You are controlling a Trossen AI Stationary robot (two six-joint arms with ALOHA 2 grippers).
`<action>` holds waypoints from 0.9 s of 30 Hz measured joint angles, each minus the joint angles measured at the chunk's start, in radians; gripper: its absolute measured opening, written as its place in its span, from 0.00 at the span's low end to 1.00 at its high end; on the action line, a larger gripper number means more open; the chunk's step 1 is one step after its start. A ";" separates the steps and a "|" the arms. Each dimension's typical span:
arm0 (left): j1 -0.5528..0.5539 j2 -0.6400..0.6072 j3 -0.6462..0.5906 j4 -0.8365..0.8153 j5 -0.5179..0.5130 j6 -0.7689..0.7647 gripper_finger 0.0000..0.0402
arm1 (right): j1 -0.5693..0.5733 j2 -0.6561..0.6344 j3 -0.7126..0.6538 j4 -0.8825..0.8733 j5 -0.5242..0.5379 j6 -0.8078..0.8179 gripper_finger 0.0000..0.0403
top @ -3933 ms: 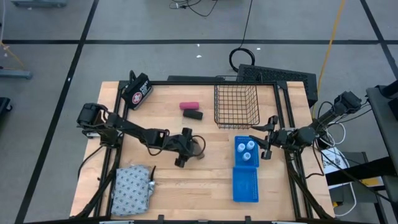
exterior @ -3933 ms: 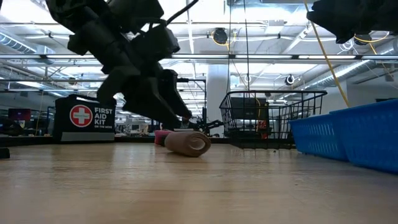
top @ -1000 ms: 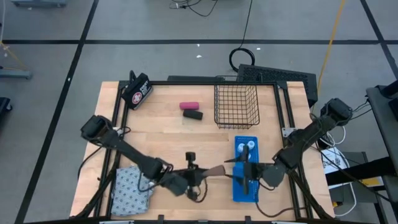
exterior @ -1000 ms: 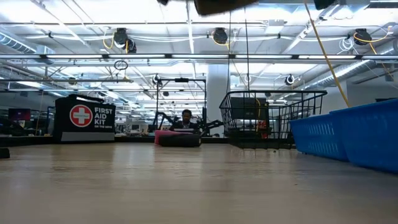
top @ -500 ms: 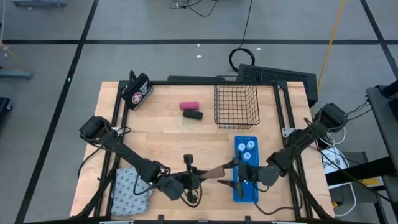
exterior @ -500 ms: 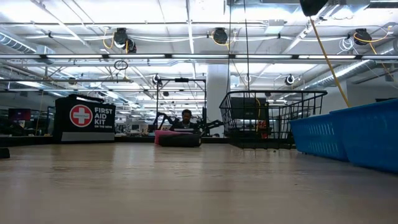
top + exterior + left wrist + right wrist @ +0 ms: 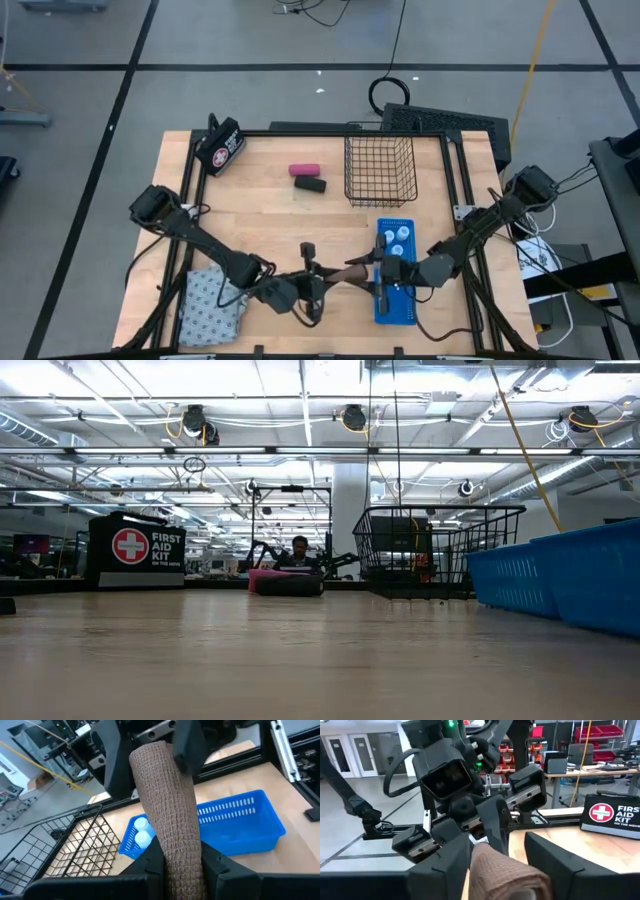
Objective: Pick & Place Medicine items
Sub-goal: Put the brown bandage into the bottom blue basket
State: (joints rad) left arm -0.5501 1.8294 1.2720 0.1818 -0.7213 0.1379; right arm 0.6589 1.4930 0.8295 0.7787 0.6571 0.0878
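Note:
A brown textured roll (image 7: 348,273) hangs above the table's near middle, one end in my left gripper (image 7: 322,281), which is shut on it. My right gripper (image 7: 378,270) is open, and its fingers stand on either side of the roll's free end (image 7: 506,869). A pink piece (image 7: 303,169) and a black piece (image 7: 311,184) lie on the table at the far middle. Small white bottles (image 7: 399,240) sit in a blue tray (image 7: 396,300). The patterned pouch (image 7: 210,302) lies at the near left corner. My left gripper pinches the roll's end (image 7: 181,860) between its two fingers, coming level from the table's left. The roll sticks out forward along the fingers, lifted clear of the table. My right gripper has one finger (image 7: 186,746) close against the roll's free end; I cannot tell whether it touches.
A black wire basket (image 7: 380,170) stands at the far right, beyond the blue tray. The black first aid case (image 7: 220,147) stands at the far left corner. The low view shows the case (image 7: 135,550), the basket (image 7: 440,550) and the tray's wall (image 7: 570,575).
My right gripper has gone toward the table's left and turned, so that its fingers now stand around the roll's free end. My left gripper has lifted the roll off the table and moved it toward the near side.

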 joint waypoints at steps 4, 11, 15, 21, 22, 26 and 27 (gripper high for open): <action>-0.001 0.000 -0.001 -0.013 0.005 0.033 0.15 | 0.002 -0.001 0.000 -0.059 -0.001 0.017 0.32; 0.006 0.002 -0.002 0.000 -0.020 0.105 0.14 | 0.012 -0.018 0.001 -0.103 0.005 -0.040 0.21; 0.013 -0.002 0.000 0.010 -0.026 0.144 0.14 | 0.022 -0.099 0.001 -0.249 0.062 -0.048 0.29; 0.047 -0.032 0.000 0.009 0.034 0.143 0.14 | 0.019 -0.255 0.000 -0.520 -0.006 0.109 0.47; 0.059 -0.034 0.001 0.011 0.066 0.141 0.14 | 0.017 -0.266 -0.001 -0.534 -0.007 0.113 0.49; 0.109 -0.030 -0.001 -0.002 0.184 0.138 0.14 | 0.006 -0.286 -0.002 -0.539 -0.005 0.098 0.52; 0.121 -0.030 -0.001 -0.007 0.207 0.134 0.14 | 0.001 -0.286 -0.002 -0.539 -0.006 0.093 0.52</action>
State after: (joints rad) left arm -0.4295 1.7996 1.2713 0.1750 -0.5147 0.2715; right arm 0.6594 1.2070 0.8272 0.2400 0.6514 0.1809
